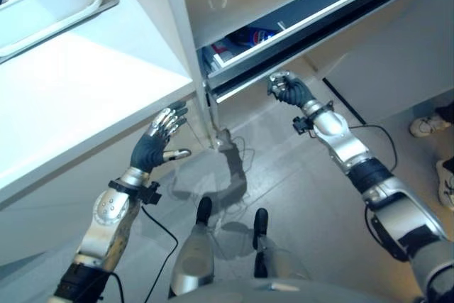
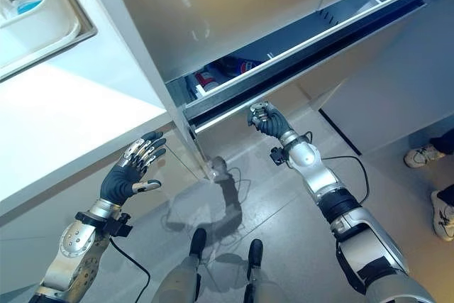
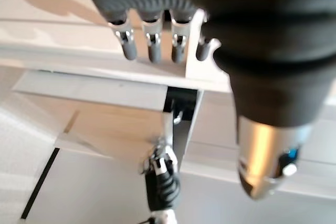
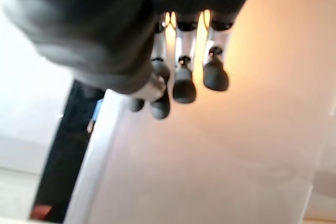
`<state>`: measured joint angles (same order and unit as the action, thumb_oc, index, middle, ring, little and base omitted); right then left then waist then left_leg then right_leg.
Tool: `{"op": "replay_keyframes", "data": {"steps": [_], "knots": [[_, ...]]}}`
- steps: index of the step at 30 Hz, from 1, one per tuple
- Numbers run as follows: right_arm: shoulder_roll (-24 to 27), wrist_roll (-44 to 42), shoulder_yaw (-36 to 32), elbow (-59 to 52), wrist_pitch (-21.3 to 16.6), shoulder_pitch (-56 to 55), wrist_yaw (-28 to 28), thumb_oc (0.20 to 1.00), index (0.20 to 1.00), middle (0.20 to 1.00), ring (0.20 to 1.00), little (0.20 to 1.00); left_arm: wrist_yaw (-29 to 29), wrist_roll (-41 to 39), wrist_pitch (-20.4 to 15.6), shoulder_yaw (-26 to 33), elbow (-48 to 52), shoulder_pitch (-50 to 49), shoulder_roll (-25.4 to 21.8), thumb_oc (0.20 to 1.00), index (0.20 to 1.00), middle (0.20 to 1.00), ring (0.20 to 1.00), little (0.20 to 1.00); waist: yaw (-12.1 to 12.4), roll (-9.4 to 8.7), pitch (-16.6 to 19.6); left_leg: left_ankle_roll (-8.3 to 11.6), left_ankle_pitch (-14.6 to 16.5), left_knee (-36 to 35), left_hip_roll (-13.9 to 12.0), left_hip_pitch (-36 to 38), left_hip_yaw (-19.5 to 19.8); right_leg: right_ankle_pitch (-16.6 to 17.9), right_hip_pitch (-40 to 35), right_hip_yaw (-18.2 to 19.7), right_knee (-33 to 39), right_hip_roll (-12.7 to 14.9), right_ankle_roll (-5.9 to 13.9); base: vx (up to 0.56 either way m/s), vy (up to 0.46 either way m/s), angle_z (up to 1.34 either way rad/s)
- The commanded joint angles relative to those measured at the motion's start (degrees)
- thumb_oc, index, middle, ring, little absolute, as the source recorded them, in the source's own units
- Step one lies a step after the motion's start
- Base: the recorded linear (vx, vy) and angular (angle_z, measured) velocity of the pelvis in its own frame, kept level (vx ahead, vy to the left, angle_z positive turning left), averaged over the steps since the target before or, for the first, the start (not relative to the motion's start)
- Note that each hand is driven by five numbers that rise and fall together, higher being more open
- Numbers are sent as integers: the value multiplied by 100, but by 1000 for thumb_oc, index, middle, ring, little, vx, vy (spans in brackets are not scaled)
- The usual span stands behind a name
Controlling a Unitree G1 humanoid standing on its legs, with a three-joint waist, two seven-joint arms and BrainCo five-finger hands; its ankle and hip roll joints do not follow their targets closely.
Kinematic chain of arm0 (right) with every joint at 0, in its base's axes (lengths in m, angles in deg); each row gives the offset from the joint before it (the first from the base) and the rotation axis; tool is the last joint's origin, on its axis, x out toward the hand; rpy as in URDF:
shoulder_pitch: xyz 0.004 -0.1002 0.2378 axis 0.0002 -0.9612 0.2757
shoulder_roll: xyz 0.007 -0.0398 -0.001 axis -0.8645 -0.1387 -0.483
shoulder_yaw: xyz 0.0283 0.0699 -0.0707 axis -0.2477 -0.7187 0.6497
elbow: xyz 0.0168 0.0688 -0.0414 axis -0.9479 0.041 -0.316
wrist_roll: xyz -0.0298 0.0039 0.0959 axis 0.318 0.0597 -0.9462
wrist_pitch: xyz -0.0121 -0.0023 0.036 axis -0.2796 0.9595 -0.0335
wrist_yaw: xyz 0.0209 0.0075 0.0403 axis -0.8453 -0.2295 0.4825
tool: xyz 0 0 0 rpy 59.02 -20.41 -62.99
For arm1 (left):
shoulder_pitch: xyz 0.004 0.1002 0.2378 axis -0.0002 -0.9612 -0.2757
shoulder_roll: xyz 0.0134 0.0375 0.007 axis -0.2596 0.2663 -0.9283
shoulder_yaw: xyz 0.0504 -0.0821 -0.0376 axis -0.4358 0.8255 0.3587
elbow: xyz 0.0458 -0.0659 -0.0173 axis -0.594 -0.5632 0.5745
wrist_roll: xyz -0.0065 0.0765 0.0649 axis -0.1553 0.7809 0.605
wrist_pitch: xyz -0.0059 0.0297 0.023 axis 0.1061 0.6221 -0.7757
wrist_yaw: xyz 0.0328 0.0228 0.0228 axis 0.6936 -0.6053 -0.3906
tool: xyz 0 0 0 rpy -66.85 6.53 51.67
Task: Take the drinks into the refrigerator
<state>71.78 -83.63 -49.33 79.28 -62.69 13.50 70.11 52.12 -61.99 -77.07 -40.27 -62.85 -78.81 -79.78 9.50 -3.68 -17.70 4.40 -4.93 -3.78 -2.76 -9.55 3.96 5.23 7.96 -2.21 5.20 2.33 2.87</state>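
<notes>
The refrigerator's bottom drawer (image 1: pixel 312 23) stands partly pulled out. Blue and red packs (image 1: pixel 248 37) lie inside it; I cannot tell which of them are drinks. My right hand (image 1: pixel 287 90) is just in front of the drawer's front panel, near its top edge, fingers curled, with nothing seen in them. The right wrist view has those fingers (image 4: pixel 181 77) bent in front of a white panel. My left hand (image 1: pixel 157 141) hangs open in the air by the counter's corner, holding nothing. Past its fingers (image 3: pixel 152 40), the left wrist view also catches the right hand (image 3: pixel 163 179) in front of the drawer.
A white counter (image 1: pixel 71 104) runs along my left, with a steel sink (image 1: pixel 85 12) at its far end. A person's white shoes (image 1: pixel 428 127) stand on the grey floor at the right. The refrigerator's pale door (image 2: pixel 234 5) rises above the drawer.
</notes>
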Motion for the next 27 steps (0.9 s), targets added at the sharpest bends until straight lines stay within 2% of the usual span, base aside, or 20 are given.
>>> {"op": "replay_keyframes", "data": {"steps": [1,9,20,24,27], "knots": [[-73,-140,107,-3,-283,595,-170,200,200,200,200,200,5,-190,-364,53,453,55,-278,1000,1000,1000,1000,1000,103,-265,98,-480,471,260,293,82,117,-511,172,-84,-770,235,222,11,3,6],[-172,-167,92,34,-267,572,-211,200,200,200,200,200,-108,-136,-377,85,422,60,-242,1000,1000,1000,1000,1000,114,-282,90,-482,465,249,287,95,122,-519,171,-93,-785,229,216,0,0,0],[-180,-141,-48,-119,-282,-169,-81,200,200,200,200,200,-160,-9,-405,120,394,59,-97,1000,1000,1000,1000,1000,-12,-223,88,-488,487,257,279,134,81,-529,189,-49,-819,232,216,0,0,0],[-225,-326,-247,-258,-344,-527,-101,200,200,200,200,200,-213,34,-413,131,375,55,-75,1000,1000,1000,1000,1000,-68,-204,89,-489,494,269,276,140,69,-535,195,-30,-837,234,216,0,0,0],[-191,-391,-495,-680,-410,-1274,4,200,200,200,200,200,-250,133,-416,208,316,25,-22,1000,1000,1000,1000,1000,-177,-188,115,-489,502,275,275,151,63,-552,197,-35,-851,235,226,0,0,0]]}}
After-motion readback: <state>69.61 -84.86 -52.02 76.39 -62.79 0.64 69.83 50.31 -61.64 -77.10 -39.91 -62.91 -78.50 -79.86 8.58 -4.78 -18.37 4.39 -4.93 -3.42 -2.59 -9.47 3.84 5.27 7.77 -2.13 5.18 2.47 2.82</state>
